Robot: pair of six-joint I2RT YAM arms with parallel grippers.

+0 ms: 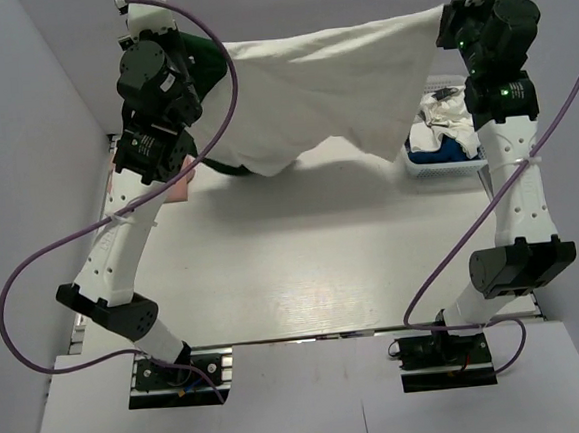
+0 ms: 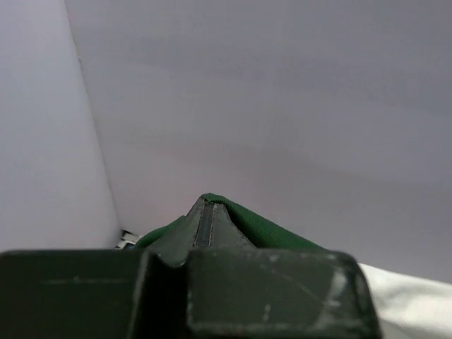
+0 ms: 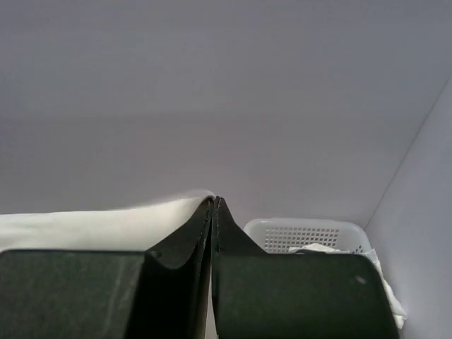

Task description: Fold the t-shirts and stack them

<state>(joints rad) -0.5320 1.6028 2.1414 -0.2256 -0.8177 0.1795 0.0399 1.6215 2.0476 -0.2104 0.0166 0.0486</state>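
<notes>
Left wrist view, Operator asks: what is the tool state?

Technician: The left gripper (image 2: 205,212) is clenched, jaws pressed flat together on the green sleeve (image 2: 265,232) of the t-shirt (image 2: 406,296). The right gripper (image 3: 214,212) is likewise clamped. It pinches a white edge of the same garment, which drapes away to the lower left of its frame.

Operator: Where is the garment?

Technician: Top external view: the t-shirt (image 1: 330,88) hangs spread between both grippers across the upper centre, its lower edge sagging towards the table (image 1: 303,266). The basket (image 1: 446,167), at right, holds further cloth.

Operator: What are its handling properties?

Technician: Judged light, limp and non-fragile. It holds no shape unaided and may slip from a thin pinch. Grip at seams or sleeve hems, at two well-separated points, with the cloth taut so the body hangs flat.
</notes>
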